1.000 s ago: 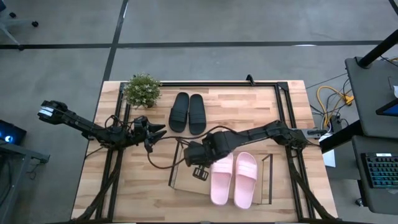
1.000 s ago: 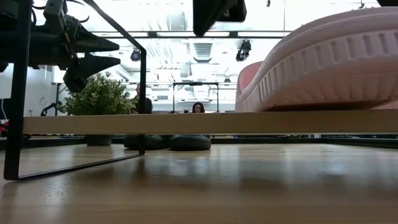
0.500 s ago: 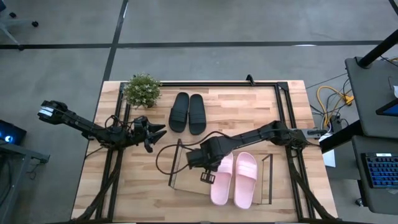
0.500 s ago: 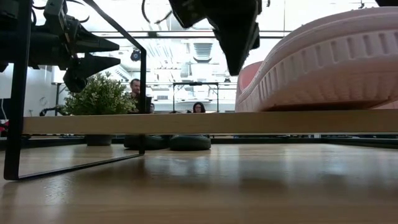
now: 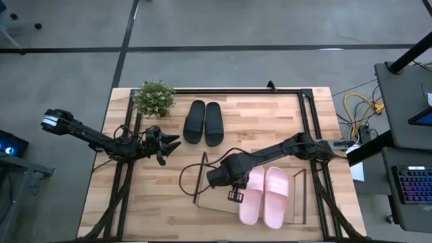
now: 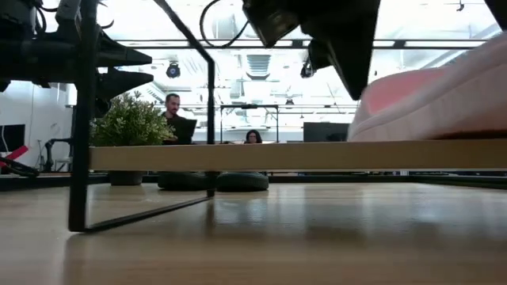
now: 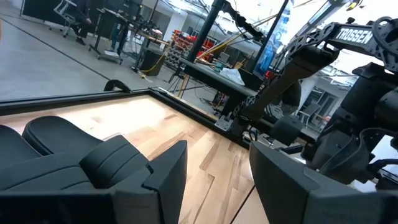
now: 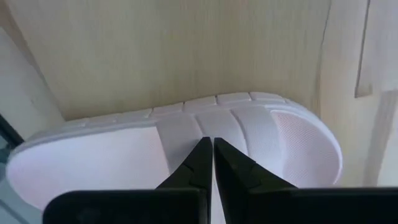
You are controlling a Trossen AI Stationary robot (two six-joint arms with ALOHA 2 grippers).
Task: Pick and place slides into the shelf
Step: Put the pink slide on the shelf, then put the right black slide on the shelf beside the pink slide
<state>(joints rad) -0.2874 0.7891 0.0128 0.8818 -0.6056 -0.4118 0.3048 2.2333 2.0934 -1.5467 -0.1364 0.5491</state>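
Observation:
Two pale pink slides (image 5: 264,197) lie side by side on the low wooden shelf (image 5: 214,200), toward its right end. My right gripper (image 5: 233,183) is shut and points down over the left pink slide (image 8: 124,155). Two black slides (image 5: 204,123) lie on the tabletop at the far side, soles down. To their left my left gripper (image 5: 173,142) is held level above the table, open with nothing between its fingers; it shows in its wrist view (image 7: 217,180) with a black slide (image 7: 56,155) beside it. My right gripper sets its shut fingertips (image 8: 200,155) on the ribbed strap (image 8: 186,127) of the left pink slide, about the middle of the slide's length. The fingers come from above, pointing down. The slide lies flat, sole down, on the shelf board.
A small potted plant (image 5: 154,98) stands at the table's far left corner. The shelf's thin dark end frames (image 5: 202,177) rise at both its ends. A black cable (image 5: 191,177) loops from the right arm over the shelf's left end. People sit in the room beyond (image 6: 173,107).
My right gripper has come down toward the near right, tipping to point straight down onto the left pink slide, and stayed shut. The shelf with both pink slides has slid a little toward the table's right edge.

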